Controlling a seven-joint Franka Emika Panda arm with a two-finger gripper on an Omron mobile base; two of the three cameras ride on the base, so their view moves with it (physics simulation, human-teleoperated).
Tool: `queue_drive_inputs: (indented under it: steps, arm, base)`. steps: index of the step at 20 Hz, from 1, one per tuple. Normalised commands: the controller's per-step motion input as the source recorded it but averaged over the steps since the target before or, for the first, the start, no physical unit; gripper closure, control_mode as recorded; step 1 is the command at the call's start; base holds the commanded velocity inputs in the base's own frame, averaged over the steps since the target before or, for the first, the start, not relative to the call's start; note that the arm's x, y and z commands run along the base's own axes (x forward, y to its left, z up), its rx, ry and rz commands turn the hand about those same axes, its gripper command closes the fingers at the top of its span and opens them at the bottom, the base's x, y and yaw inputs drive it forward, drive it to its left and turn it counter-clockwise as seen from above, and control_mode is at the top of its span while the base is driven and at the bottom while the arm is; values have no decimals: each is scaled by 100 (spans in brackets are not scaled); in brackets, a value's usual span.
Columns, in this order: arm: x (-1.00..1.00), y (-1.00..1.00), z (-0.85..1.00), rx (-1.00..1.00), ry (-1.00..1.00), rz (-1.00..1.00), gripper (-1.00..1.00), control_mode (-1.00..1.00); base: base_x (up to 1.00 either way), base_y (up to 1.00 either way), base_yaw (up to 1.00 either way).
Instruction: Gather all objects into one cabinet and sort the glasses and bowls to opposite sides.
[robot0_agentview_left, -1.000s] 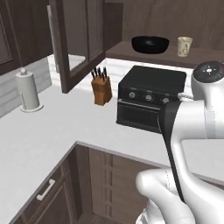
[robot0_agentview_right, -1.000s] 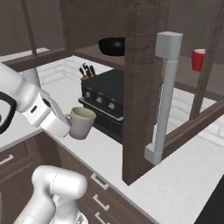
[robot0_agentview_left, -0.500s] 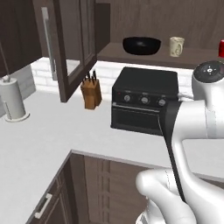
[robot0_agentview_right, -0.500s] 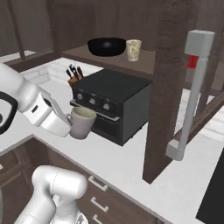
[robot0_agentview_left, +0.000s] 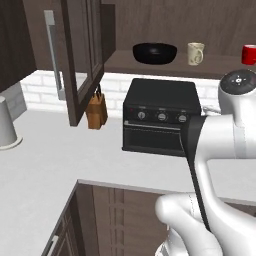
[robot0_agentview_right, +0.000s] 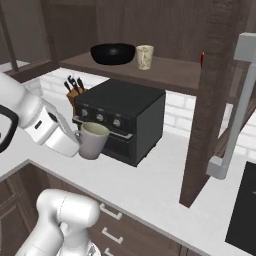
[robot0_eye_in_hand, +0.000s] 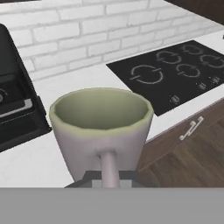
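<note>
My gripper (robot0_agentview_right: 77, 138) is shut on the handle of the grey-white mug (robot0_agentview_right: 93, 140), held upright above the counter in front of the toaster oven. In the hand view the mug (robot0_eye_in_hand: 103, 129) is close up, empty, with the gripper (robot0_eye_in_hand: 109, 176) under its handle. On the dark wood cabinet's shelf (robot0_agentview_left: 220, 68) (robot0_agentview_right: 175, 71) stand the black bowl (robot0_agentview_left: 154, 52) (robot0_agentview_right: 113, 53), the cream mug (robot0_agentview_left: 195, 53) (robot0_agentview_right: 144, 56) just right of it, and the red mug (robot0_agentview_left: 249, 54) farther right. In the right base view a door edge leaves just a sliver of the red mug (robot0_agentview_right: 202, 59).
A black toaster oven (robot0_agentview_left: 160, 116) (robot0_agentview_right: 121, 119) sits on the counter under the shelf, with a knife block (robot0_agentview_left: 96, 111) (robot0_agentview_right: 74, 91) to its left. Open cabinet doors (robot0_agentview_left: 82, 55) (robot0_agentview_right: 220, 95) hang on both sides. A black cooktop (robot0_eye_in_hand: 175, 72) lies to the right.
The base has turned right and shifted a little left, so the shelf and oven have slid left in both base views and the red mug has come into view. The grey-white mug stays in my gripper.
</note>
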Motion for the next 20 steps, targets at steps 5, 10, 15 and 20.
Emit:
queue_drive_inputs:
  steps: [5,10,15,20]
  arm:
    - [0,0,0,0,0,0,100,100]
    - [7,-18,-21,0,-23,6,100,-100]
    - [0,-14,-6,0,-34,13,100,-100]
    - [0,-3,0,-2,-29,11,100,-100]
  base:
    - [51,-19,0]
    - [6,-4,1]
    - [0,0,0]
    - [0,0,0]
